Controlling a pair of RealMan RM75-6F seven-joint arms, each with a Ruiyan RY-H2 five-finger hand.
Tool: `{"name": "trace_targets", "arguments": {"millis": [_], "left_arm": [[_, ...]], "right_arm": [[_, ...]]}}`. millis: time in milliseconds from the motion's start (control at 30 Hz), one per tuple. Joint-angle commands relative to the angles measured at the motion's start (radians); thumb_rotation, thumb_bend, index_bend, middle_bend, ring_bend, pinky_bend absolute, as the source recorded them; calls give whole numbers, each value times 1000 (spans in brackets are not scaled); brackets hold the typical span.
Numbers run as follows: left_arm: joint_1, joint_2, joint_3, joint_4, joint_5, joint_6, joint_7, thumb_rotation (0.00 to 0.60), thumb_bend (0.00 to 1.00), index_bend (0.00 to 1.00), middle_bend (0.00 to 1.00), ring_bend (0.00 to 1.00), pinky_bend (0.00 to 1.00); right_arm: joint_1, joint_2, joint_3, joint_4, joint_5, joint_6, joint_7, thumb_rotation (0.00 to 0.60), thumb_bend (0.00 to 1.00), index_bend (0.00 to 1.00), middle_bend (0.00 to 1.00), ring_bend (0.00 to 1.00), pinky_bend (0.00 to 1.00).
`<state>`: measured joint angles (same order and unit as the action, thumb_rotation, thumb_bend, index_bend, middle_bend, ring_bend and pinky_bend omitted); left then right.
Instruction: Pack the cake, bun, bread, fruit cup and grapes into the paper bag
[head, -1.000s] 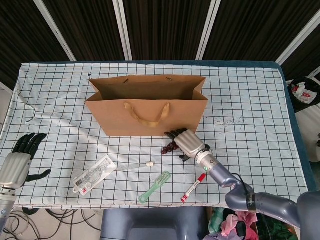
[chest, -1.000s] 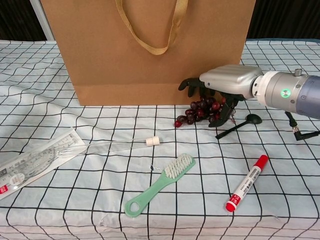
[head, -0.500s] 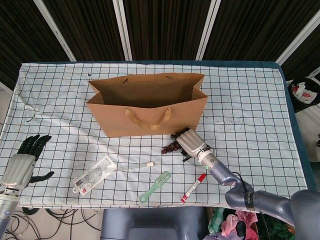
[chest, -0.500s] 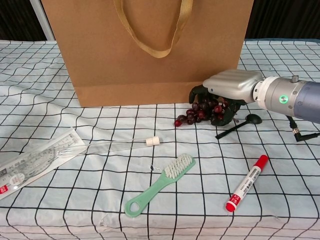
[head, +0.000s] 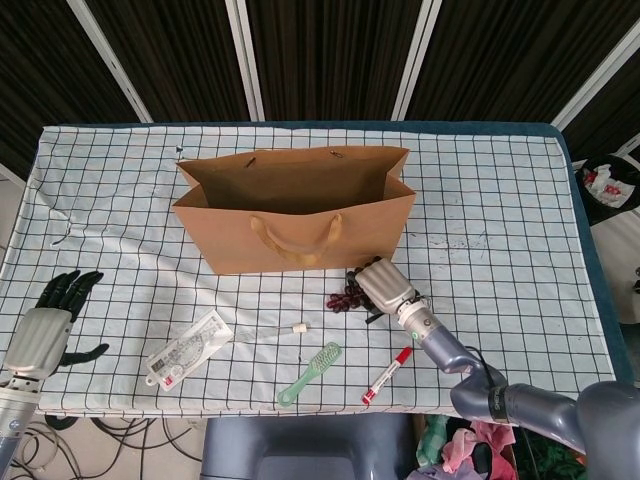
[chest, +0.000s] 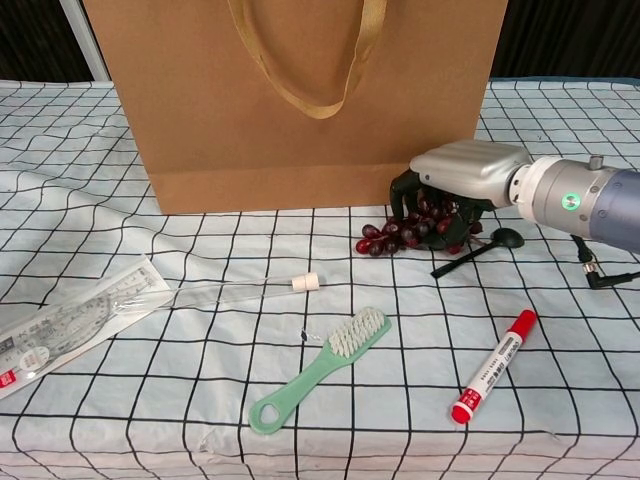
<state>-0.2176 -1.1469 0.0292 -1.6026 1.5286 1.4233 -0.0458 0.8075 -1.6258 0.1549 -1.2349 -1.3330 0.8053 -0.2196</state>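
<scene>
While the left hand (head: 40, 330) is idling with fingers spread, the right hand (chest: 462, 178) is curling over the grapes (chest: 405, 230), which are trailing leftward beside the bag (chest: 300, 100).

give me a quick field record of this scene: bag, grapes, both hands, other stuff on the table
bag: brown paper bag standing upright, open at the top, handle hanging down its front
grapes: dark red bunch on the cloth just in front of the bag's right corner
right hand: right hand over the grapes, fingers curled around the bunch
left hand: left hand at the table's left edge, fingers apart, holding nothing
other items: green brush, red marker, ruler packet, black spoon
table: checked cloth
</scene>
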Motion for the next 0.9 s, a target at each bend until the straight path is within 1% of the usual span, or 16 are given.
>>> {"name": "trace_targets", "arguments": {"millis": [33,133,200,300,533,733,900], "left_arm": [[0,2,0,-3,1,-5,0,600,34,89,94,9,47],[1,6,1,-10,0,-11,-2,600,34,94,94,9,47],[3,10,0,-13,2,-10,-4,600,34,96,94,9,47],[7,13,-3,-15,1,-6,-7,600,34,96,93,9,47],[11,18,-7,-19,2,-9,-16,600,34,96,93,9,47],[15,20,-11,-19,5,-7,-20,600,34,98,93,9,47],[17,20,-10,-21,12,-8,-18,600,34,98,93,9,48]], "right_arm": [[-8,1,5,-10,-1,17,30,600,369,438,450,463,388],[-9,5,6,-13,-2,24,38,600,391,476,467,478,389],[-10,7,7,-18,-1,30,42,600,403,527,485,489,396],[-14,10,9,-33,7,32,55,600,413,561,494,491,399],[-21,36,17,-65,2,76,26,600,420,568,502,499,399],[-39,103,25,-141,-3,130,-25,600,432,568,512,513,399],[-50,174,5,-199,-50,172,-115,600,432,568,511,513,399]]}}
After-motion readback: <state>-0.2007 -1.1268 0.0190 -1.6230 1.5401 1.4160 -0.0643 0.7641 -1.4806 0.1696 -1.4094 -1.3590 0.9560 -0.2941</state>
